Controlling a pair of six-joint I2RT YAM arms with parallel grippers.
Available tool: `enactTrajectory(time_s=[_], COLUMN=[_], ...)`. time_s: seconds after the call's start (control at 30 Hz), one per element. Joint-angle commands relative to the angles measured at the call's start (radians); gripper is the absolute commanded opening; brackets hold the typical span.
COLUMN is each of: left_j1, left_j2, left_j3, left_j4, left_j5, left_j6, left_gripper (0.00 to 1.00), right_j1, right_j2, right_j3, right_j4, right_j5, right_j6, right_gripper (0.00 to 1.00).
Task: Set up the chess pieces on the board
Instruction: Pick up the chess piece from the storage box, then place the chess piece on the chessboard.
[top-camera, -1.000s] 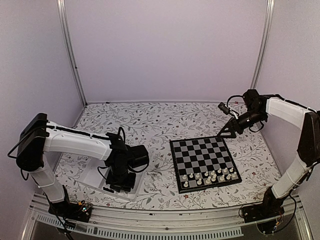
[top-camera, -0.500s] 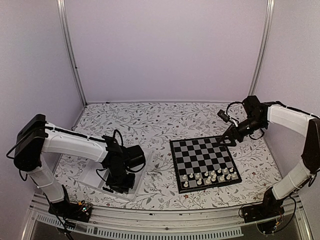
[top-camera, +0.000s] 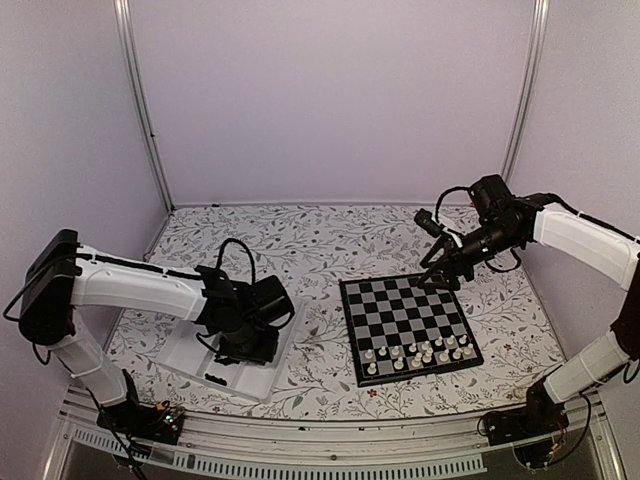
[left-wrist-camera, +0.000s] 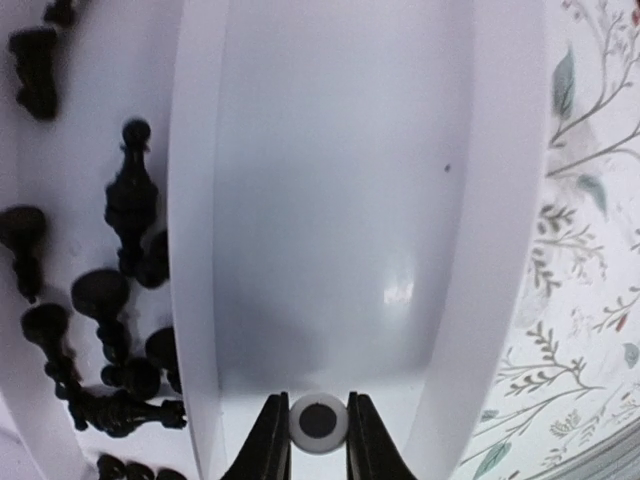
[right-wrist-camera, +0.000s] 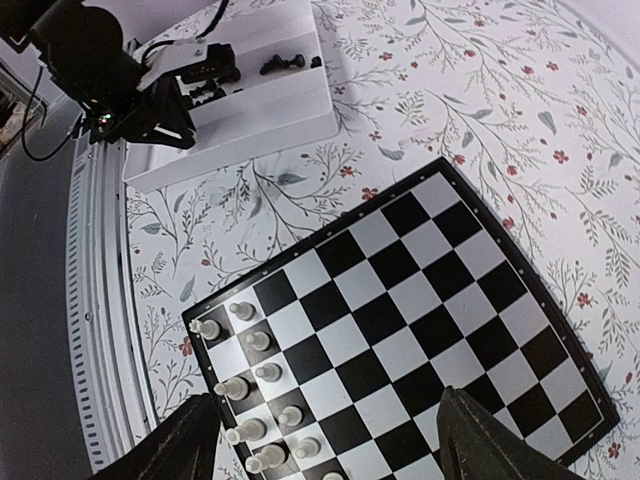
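1. The white chess pieces (top-camera: 418, 354) stand close together on the two rows of the board (top-camera: 408, 310) nearest the arm bases. The other rows are bare. The pieces are too small here to count.
2. The black pieces (left-wrist-camera: 110, 300) lie tumbled in one compartment of the clear tray (top-camera: 180, 358). The tray sits on the counter (top-camera: 320, 250), left of the board and apart from it.
3. The left end effector (left-wrist-camera: 318, 432) is clamped on one white piece (left-wrist-camera: 318, 420), with a finger touching each side. The piece's round face with a dark centre points at the wrist camera. It hangs over the compartment beside the black pieces, near that compartment's end wall. The grip is at the very fingertips, which probably keeps the fingers clear of neighbouring pieces when it is set down.
4. The right end effector (right-wrist-camera: 330, 400) hovers above the far part of the board with its fingers wide apart and nothing between them. From there it looks ready to receive or adjust a piece without crowding the white rows.
5. Edges: the divider (left-wrist-camera: 195, 250) and the tray's outer rim stand close beside the left fingers. A straight lift should come before any sideways travel.
6. Open room: nothing stands on the counter between the tray and the board. The tightest spot is among the packed white pieces.
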Motion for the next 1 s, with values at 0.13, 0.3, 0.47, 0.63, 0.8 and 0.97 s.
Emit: enactTrajectory(time_s=[0.13,0.3,0.47,0.63,0.8,0.97], left_j1=[0.048,0.056,0.062,0.081,0.129,0.171], left_j2=[-0.173,-0.253,-0.304,-0.321,-0.335,-0.345], left_j3=[-0.059,-0.105,-0.143,-0.164,-0.198,-0.235], left_j4=[0.267,0.379,0.473,0.574,0.704,0.834], left_j5=[-0.210,-0.235,-0.259,-0.233,-0.142,-0.067], left_j6=[0.059,-0.086,-0.207,-0.240,-0.263,-0.295], left_gripper=[0.07,0.07,0.09,0.11,0.11,0.12], right_j1=[0.033,0.082,0.202,0.290,0.433,0.477], right_j2=[-0.017,-0.016,0.017,0.125,0.242,0.345], right_j3=[0.042,-0.026,0.001,0.087,0.175,0.243], right_j4=[0.020,0.258,0.444,0.509,0.498,0.531], right_j5=[-0.078,-0.166,-0.109,-0.059,0.056,0.114], right_j6=[-0.031,0.132,0.260,0.343,0.322,0.342], right_gripper=[0.77,0.73,0.70,0.66,0.66,0.65])
